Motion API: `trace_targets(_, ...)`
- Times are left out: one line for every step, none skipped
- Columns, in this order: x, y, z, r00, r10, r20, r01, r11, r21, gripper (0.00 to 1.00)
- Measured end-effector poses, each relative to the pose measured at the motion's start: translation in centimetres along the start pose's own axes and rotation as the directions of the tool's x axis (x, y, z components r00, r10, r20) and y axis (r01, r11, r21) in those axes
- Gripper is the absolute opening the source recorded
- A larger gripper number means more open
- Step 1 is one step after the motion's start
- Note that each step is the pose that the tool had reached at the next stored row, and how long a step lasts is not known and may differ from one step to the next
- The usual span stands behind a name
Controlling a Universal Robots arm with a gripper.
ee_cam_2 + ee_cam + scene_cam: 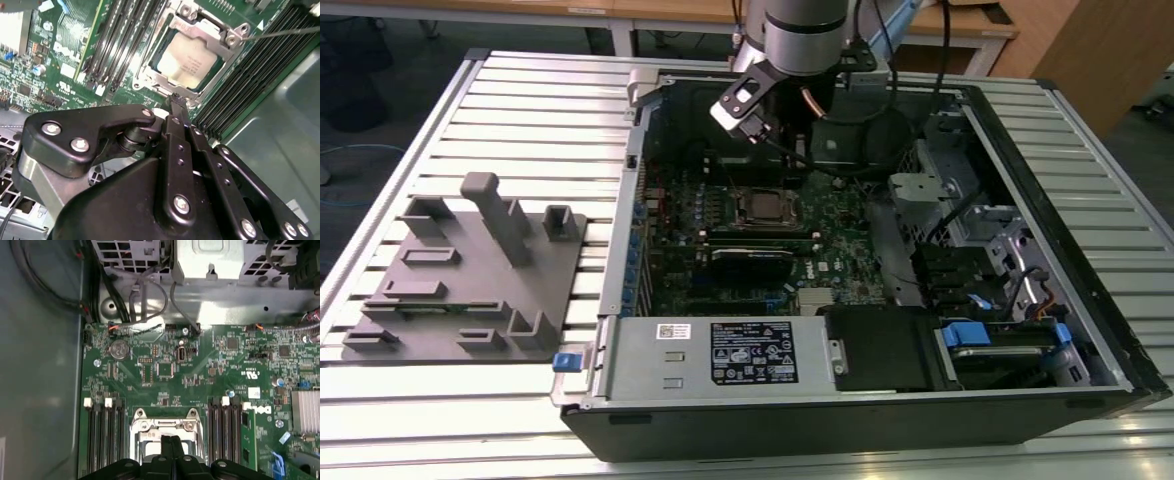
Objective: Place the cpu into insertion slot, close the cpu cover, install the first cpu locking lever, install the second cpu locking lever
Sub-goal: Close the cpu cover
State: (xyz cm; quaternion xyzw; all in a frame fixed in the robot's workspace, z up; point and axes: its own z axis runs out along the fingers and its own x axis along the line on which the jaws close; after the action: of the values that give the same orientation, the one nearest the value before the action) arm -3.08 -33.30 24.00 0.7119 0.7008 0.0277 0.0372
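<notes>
Shut gripper at the covered socket
Matte black metal gripper (175, 100), fingers pressed together, empty, tips at the thin silvery windowed cpu cover (220, 61), which frames the dull silvery-tan square cpu (192, 62) in the metal-rimmed insertion slot (744, 208), mid green circuit board (60, 60).

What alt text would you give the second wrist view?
The shut hand hangs just beside the cpu, which lies framed by the silvery cpu cover on the green circuit board. Long black slots run on both sides.
</notes>
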Motion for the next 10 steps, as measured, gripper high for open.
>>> trace_targets(0.00,-0.15,-0.01,1.0000,0.000,0.0000,0.000,1.0000,-0.0009,0.10)
trace_targets(-0.01,-0.28,-0.02,1.0000,0.000,0.0000,0.000,1.0000,-0.0014,0.10)
trace_targets(-0.01,-0.42,-0.02,1.0000,0.000,0.0000,0.000,1.0000,-0.0018,0.10)
trace_targets(-0.01,-0.58,-0.03,1.0000,0.000,0.0000,0.000,1.0000,-0.0021,0.10)
trace_targets(-0.01,-0.76,-0.04,1.0000,0.000,0.0000,0.000,1.0000,-0.0025,0.10)
trace_targets(-0.02,-0.92,-0.05,1.0000,0.000,0.0000,0.000,1.0000,-0.0027,0.10)
trace_targets(-0.01,-1.04,-0.05,1.0000,0.000,0.0000,0.000,1.0000,-0.0030,0.10)
trace_targets(-0.01,-1.07,-0.06,1.0000,0.000,0.0001,0.000,1.0000,-0.0030,0.10)
trace_targets(-0.01,-1.07,-0.06,1.0000,0.000,0.0001,0.000,1.0000,-0.0030,0.10)
trace_targets(-0.02,-1.07,-0.06,1.0000,0.000,0.0001,0.000,1.0000,-0.0030,0.10)
